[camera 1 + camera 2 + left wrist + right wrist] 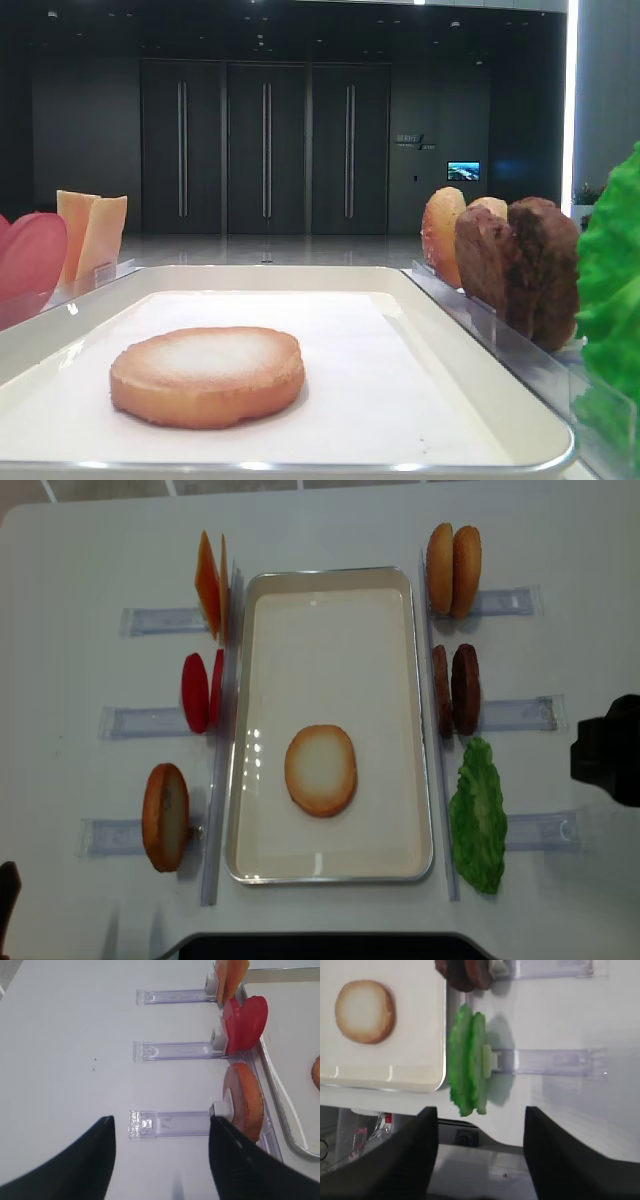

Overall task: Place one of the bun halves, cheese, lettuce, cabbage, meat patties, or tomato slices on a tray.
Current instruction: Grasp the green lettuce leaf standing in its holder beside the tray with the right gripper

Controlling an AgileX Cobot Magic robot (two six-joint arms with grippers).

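Right pincer (477, 1152) hangs wide and empty beside the lettuce (468, 1062).
Judged best: straddle both upright leaves right of the tray (427, 1035), pinch gently.

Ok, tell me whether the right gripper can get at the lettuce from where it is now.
Probably yes. The right gripper is open and empty, and the lettuce stands upright in its clear holder just ahead of it, beside the tray, with nothing between them.
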